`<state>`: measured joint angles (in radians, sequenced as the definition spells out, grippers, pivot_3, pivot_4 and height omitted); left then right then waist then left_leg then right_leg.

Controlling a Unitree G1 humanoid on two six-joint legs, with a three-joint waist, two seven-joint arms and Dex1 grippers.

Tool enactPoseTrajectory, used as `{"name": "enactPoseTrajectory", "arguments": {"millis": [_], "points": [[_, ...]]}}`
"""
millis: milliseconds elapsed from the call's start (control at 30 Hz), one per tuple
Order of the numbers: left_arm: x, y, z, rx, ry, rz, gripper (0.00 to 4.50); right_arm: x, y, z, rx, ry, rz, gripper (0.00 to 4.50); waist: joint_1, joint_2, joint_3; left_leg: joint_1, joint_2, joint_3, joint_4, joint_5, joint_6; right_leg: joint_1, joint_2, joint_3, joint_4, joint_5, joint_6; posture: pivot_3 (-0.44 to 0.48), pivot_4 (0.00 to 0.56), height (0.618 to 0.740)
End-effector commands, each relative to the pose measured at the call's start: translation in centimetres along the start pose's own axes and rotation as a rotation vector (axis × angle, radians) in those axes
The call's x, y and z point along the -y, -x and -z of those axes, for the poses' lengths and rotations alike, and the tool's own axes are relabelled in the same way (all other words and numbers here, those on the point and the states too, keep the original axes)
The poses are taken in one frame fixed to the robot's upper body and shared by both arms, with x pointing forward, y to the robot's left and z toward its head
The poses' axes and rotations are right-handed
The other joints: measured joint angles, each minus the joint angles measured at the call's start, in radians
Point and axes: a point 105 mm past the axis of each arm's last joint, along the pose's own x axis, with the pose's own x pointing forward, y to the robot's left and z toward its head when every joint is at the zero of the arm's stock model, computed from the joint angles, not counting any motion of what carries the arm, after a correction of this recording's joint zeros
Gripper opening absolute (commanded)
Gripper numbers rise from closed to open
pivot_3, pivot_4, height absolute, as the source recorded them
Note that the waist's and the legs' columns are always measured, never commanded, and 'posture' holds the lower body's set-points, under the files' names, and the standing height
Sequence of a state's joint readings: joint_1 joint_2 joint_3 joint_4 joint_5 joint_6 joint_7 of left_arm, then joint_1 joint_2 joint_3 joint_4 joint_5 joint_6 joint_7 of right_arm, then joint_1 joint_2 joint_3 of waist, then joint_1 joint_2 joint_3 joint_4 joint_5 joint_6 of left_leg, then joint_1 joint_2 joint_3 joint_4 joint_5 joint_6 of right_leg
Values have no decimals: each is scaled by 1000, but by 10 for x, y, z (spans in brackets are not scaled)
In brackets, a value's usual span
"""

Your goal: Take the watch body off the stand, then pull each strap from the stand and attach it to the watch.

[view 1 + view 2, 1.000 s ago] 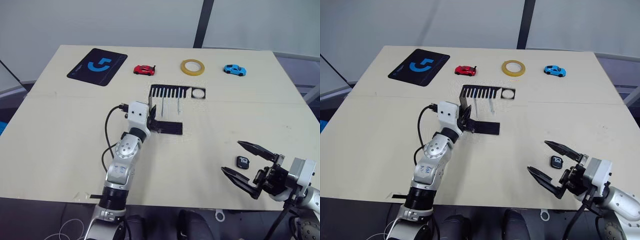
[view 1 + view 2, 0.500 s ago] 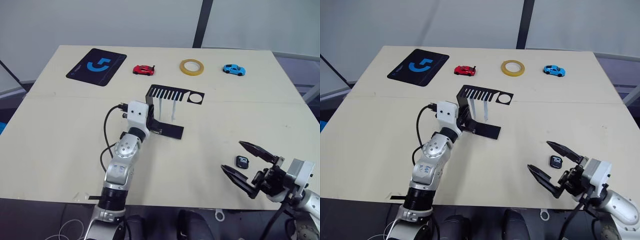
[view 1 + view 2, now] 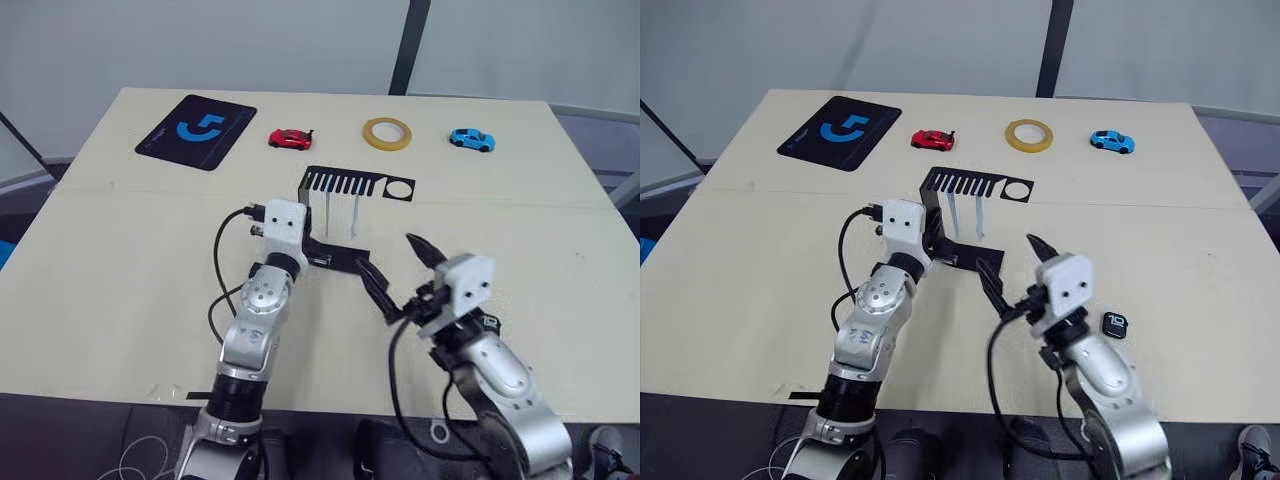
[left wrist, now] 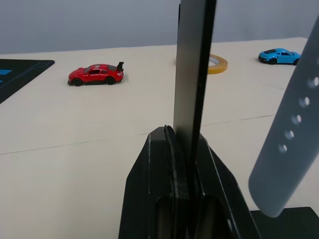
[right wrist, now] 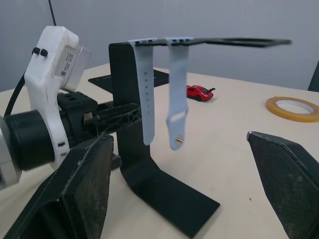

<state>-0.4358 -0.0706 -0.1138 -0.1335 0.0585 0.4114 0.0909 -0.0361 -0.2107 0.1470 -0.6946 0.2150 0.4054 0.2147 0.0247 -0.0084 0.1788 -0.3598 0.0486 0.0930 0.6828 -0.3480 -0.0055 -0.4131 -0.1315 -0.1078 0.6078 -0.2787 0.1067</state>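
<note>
Left black two-fingered gripper (image 4: 182, 164) clamped on upright of thin black bent-metal stand (image 5: 149, 169), right gripper (image 3: 398, 275) spread wide beside two hanging pale blue-grey straps (image 5: 177, 94), small black watch body (image 3: 1114, 325) on table.

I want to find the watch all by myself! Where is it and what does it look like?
Start at the black stand in the middle of the table, then look toward the robot's right and nearer the front edge. There, just past the right gripper, lies the watch body: a tiny black rounded square with white digits, flat on the wood, unlike the colourful toy cars at the back.
</note>
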Motion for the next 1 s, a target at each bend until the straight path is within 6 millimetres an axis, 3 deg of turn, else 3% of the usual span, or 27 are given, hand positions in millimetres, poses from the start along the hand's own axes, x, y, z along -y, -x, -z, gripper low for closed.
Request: {"name": "enactPoseTrajectory", "arguments": {"millis": [33, 267, 367, 500, 1000], "points": [[8, 1, -12, 43, 3, 6, 90, 2, -17, -2, 9, 3, 48, 4500, -1, 0, 0, 0, 0, 0, 0, 0, 0, 0, 0, 0, 0, 0, 0, 0, 150, 737], [9, 3, -13, 42, 0, 7, 90, 11, -42, 4, 0, -18, 132, 4500, -2, 0, 0, -2, 0, 0, 0, 0, 0, 0, 0, -2, 3, 0, 0, 0, 150, 737], [9, 3, -13, 41, 0, 6, 0, 9, -48, 6, -4, -26, 128, 3638, -3, 0, 0, -2, 0, 0, 0, 0, 1, 0, 0, -2, 3, 0, 0, 0, 150, 737], [8, 2, -12, 39, -1, 6, 0, 6, -54, 7, -2, -24, 114, 1666, -3, 0, 0, -3, 0, 0, 0, 0, 1, 0, 0, -3, 3, 0, 0, 0, 150, 737], [8, 2, -12, 35, -10, 5, 0, 5, -71, 7, 30, -34, 147, 1666, -4, 0, 0, -3, 0, 0, 0, 0, 1, -1, 0, -3, 3, 0, 0, 0, 150, 737]]}}
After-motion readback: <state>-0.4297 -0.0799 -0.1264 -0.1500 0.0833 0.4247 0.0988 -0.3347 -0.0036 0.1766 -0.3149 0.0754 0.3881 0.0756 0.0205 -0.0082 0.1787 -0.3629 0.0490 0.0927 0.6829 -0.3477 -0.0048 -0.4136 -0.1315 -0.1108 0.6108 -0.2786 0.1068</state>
